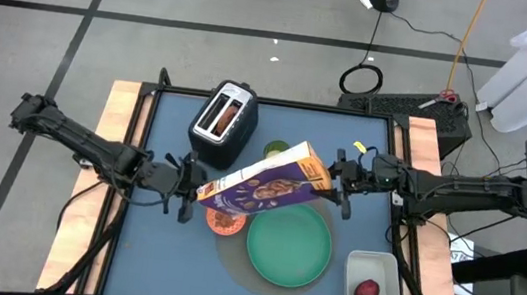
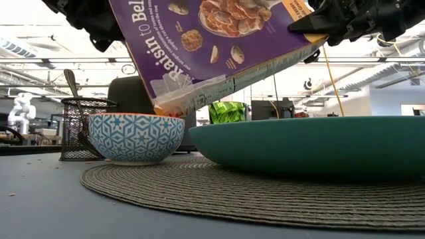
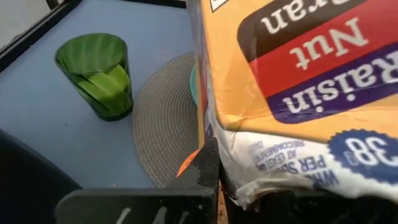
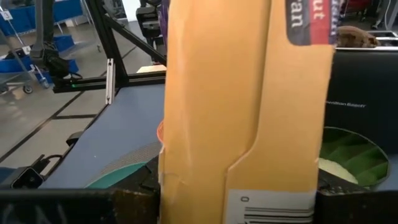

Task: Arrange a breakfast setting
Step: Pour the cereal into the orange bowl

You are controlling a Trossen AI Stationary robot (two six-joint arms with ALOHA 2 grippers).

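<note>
Reaching in from the left of the high view, the left arm ends in the left claw [image 1: 185, 184], just left of centre, fully closed on the lower end of the purple cardboard cereal box [image 1: 264, 185]. The box hangs tilted above the surface, its lower end at the left and its yellow-sided upper end to the right of centre. In the low view that lower end sits just above the small round bowl with an orange inside and a blue-and-white patterned outside [image 2: 136, 137], apart from it.

Above the box in the high view stands a black and silver toaster [image 1: 223, 120] with a brown bagel [image 1: 230, 113] in a slot, and a green ribbed glass [image 1: 275, 150] shows just past the box's upper edge. Below the box, the bowl touches or nearly touches the large round green plate [image 1: 290, 244]; both rest on a round woven grey placemat [image 2: 265, 192] on the blue surface [image 1: 150, 254].

The right claw [image 1: 343, 178], right of centre, grips the box's upper end between half-spread fingers. At the lower right, a white rectangular tub [image 1: 372, 287] holds a small dark-red fruit [image 1: 366, 293]. In the low view a metal spoon [image 2: 72, 83] stands in a black mesh holder [image 2: 83, 126] at the left.
</note>
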